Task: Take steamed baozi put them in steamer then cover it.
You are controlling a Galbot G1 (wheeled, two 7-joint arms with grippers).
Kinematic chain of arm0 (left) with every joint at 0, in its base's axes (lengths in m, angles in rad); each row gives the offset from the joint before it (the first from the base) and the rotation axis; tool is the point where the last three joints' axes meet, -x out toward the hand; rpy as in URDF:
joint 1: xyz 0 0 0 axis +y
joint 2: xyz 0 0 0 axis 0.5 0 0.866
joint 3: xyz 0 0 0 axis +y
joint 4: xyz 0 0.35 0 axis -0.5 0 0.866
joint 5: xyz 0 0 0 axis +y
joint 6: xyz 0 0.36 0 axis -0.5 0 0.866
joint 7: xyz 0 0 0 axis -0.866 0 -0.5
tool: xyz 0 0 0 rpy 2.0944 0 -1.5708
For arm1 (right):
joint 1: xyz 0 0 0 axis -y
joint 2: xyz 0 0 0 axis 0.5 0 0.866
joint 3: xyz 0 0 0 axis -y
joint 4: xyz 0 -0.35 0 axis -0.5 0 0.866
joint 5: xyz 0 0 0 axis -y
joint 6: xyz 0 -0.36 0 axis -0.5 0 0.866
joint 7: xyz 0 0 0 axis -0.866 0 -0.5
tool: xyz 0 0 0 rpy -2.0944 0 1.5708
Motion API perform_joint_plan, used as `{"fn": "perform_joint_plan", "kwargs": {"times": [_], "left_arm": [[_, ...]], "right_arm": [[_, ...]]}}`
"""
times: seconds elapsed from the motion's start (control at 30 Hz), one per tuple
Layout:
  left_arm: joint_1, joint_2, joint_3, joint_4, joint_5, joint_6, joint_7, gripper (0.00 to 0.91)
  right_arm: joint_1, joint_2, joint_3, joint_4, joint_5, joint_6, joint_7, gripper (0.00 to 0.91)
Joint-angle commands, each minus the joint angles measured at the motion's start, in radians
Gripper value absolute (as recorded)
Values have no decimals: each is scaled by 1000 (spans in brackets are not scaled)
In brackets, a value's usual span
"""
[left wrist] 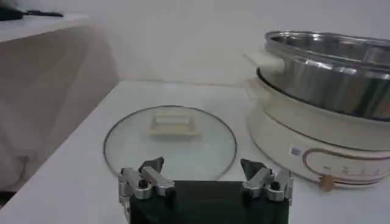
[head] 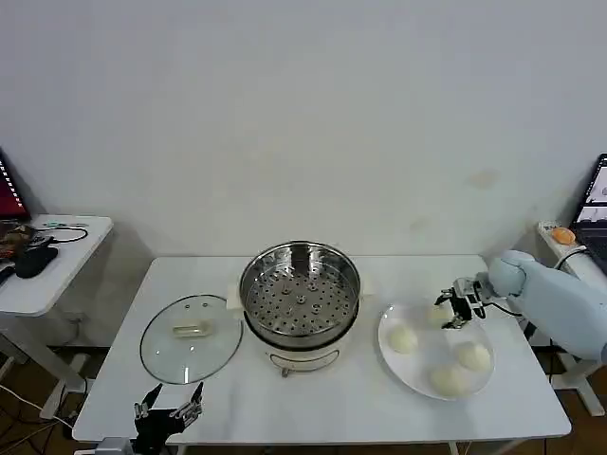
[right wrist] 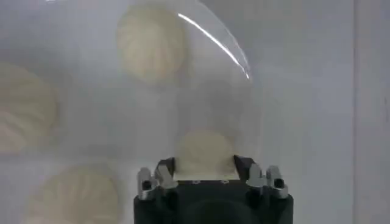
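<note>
Four steamed baozi [head: 403, 338] lay on the white plate [head: 391, 355] at my right. My right gripper [head: 453, 309] hung over the far bun, its spread fingers [right wrist: 166, 172] straddling it without closing. My left gripper [head: 169, 408] waited open near the table's front edge, just before the cover [head: 190, 337], which lay flat beside the steamer [head: 300, 294].

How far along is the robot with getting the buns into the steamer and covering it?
Early. Nothing is done: the steamer is empty and all four baozi remain on the plate. In hand: the right gripper is around the far baozi. The left gripper waits near the cover lying on the table. Loading and covering remain.
</note>
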Motion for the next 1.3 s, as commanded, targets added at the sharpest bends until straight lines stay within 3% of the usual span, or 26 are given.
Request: {"fn": "perform_joint_plan", "kwargs": {"times": [0.03,0.33,0.8,1.07,1.3], "left_arm": [[1,0,0,-2,0,0,0,907],[9,-2,-1,-2,1,0,-3,907],[12,4,4,-6,4,0,-7,907],[13,7,8,-9,4,-1,-7,907],[27,5,11,-13,12,-2,-9,907]], "right_arm": [[0,3,0,-4,-1,-1,-1,554],[15,-27,-3,38,6,2,5,574],[300,-180,-234,309,108,4,2,574],[468,-136,-328,362,126,71,6,564],[573,-27,-366,373,143,125,10,564]]}}
